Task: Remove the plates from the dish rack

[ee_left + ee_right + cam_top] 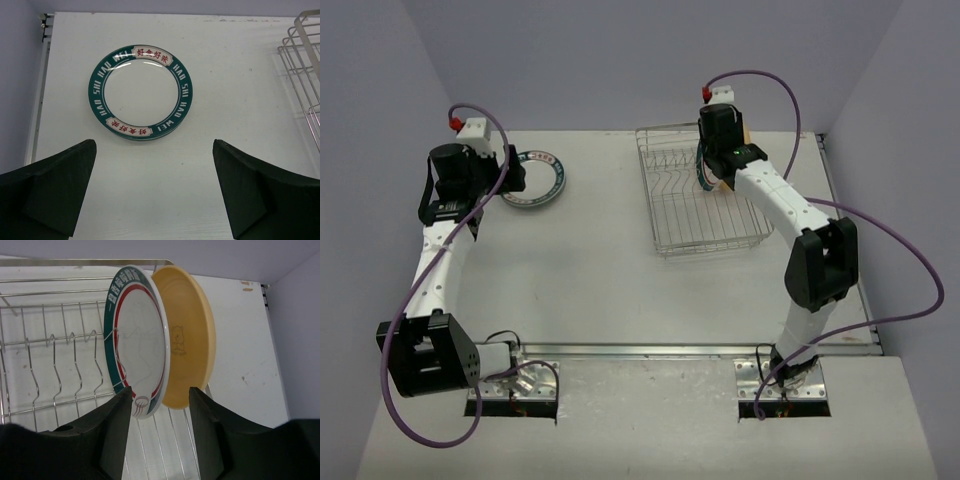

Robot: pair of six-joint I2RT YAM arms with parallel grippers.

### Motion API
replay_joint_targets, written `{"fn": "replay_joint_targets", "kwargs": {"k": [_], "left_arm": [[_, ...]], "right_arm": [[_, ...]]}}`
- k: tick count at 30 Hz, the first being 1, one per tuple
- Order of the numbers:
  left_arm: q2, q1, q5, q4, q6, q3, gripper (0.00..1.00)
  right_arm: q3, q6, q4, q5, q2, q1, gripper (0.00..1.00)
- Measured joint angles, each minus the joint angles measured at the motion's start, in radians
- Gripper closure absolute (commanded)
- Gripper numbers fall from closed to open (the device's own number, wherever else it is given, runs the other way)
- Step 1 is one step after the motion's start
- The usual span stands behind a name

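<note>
Two glossy round plates stand on edge in the silver wire dish rack [700, 212], far right: a white teal-rimmed plate [140, 340] and a plain tan-yellow plate [192, 335]. The right pincer [160, 405], fingers apart, brackets their lower rims. Far left, a third plate [141, 92], ringed in teal, lies flat on the white worktop [240, 75], beyond the wide-spread left pincer [155, 172].

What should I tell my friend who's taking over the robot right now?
Left gripper: open and empty, hovering over the green-rimmed plate lying flat on the table.
Right gripper: open, at the lower edges of two plates standing in the dish rack, gripping neither.
Done: the green-rimmed plate is out on the table.
Left: take out the white plate and the yellow plate beside it.
</note>
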Motion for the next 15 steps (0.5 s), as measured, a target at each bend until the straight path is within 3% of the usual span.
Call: {"fn": "replay_joint_targets", "kwargs": {"k": [12,15], "left_arm": [[0.0,-0.002,0.053,-0.033,-0.03,0.001,0.0],[0.0,-0.003,0.059,-0.039,-0.031,0.002,0.0]], "right_arm": [[0.053,-0.017,0.077,0.02,0.124,-0.046,0.54],[0.053,-0.011,0.078,0.009,0.154,-0.065,0.61]]}}
